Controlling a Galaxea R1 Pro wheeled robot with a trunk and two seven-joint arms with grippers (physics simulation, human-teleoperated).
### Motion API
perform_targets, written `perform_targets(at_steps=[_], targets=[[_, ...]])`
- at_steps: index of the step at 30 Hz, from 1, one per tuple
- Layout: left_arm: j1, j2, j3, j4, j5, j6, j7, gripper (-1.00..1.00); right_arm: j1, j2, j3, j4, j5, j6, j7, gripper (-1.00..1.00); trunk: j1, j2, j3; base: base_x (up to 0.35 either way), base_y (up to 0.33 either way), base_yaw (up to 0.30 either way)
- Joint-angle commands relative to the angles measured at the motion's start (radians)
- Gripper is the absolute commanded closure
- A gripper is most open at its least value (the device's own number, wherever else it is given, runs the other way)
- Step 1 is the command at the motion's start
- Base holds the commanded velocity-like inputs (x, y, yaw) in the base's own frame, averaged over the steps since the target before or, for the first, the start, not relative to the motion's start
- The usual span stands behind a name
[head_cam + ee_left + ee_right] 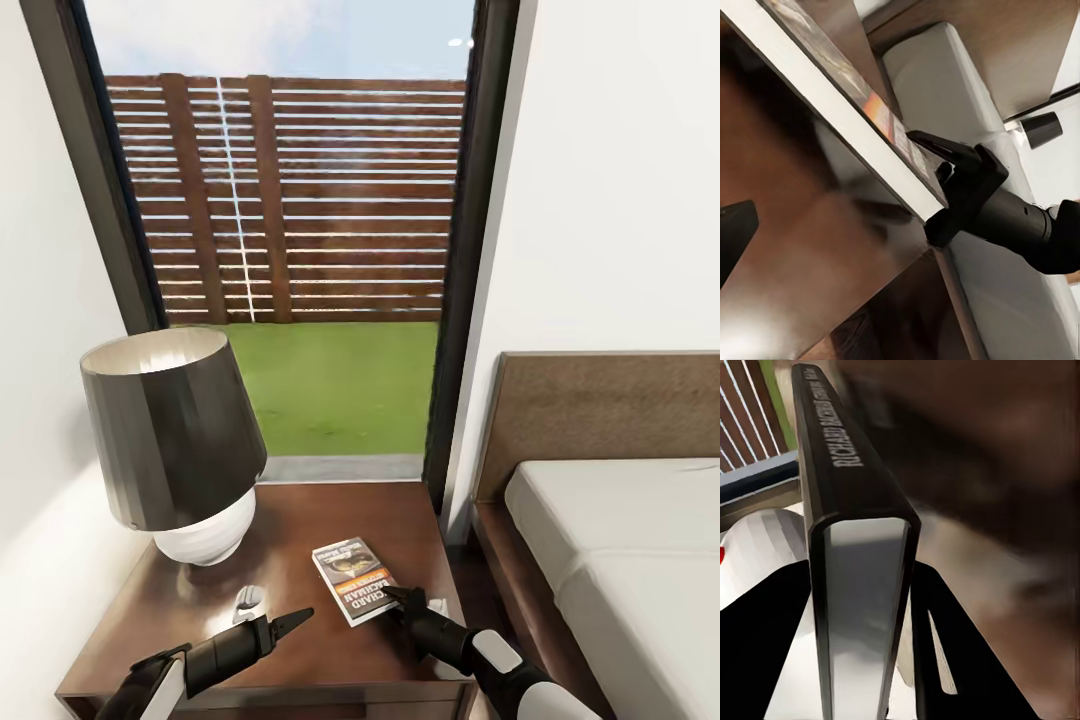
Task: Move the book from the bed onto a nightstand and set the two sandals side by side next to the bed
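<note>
The right gripper [400, 598] comes in low at the nightstand's [300, 560] front right corner, its matte black tapered jaws closed on the near right corner of the book [354, 579]. In the right wrist view the two dark fingers [960, 660] stand either side of the book's [862, 585] pale page block, with the black spine running away from them and grey lettering reading "Richard Bachman" along it. The left wrist view shows the same grip from the side: one pointed finger [937, 144] lies on the cover near the orange band, and the blocky black gripper body sits below the book's [832, 97] white edge.

The book is a thick one, lying on the glossy dark-brown top towards the front right part, turned a little askew to the edges. Its cover is grey-white with a dark picture and an orange band.

The left gripper [290, 622] hovers over the front edge of the nightstand, left of the book and apart from it, its slim pointed jaws spread wide open on nothing.

At the back left corner stands a lamp [175, 440] with a smooth dark conical shade and a ribbed white rounded base. To the right lies the bed [620, 520], with an off-white mattress, a brown frame and a woven-looking headboard. Behind, a tall dark-framed window [300, 200] shows grass and a slatted wooden fence
</note>
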Motion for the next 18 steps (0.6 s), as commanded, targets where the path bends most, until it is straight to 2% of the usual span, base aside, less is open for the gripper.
perform_targets(at_steps=[1, 11, 15, 18], targets=[[0.000, 0.000, 0.000, 0.000, 0.005, 0.009, -0.002, -1.00, 0.001, 0.000, 0.000, 0.006, 0.017, 0.002, -0.016, 1.00, -0.004, 0.007, 0.002, 0.000, 0.000, 0.000], [0.000, 0.000, 0.000, 0.000, 0.005, 0.009, -0.002, -1.00, 0.001, 0.000, 0.000, 0.006, 0.017, 0.002, -0.016, 1.00, -0.008, 0.014, 0.005, 0.000, 0.000, 0.000], [0.000, 0.000, 0.000, 0.000, 0.005, 0.009, -0.002, -1.00, 0.001, 0.000, 0.000, 0.006, 0.017, 0.002, -0.016, 1.00, -0.023, 0.042, 0.018, 0.000, 0.000, 0.000], [0.000, 0.000, 0.000, 0.000, 0.005, 0.009, -0.002, -1.00, 0.001, 0.000, 0.000, 0.006, 0.017, 0.002, -0.016, 1.00, -0.023, 0.042, 0.018, 0.000, 0.000, 0.000]])
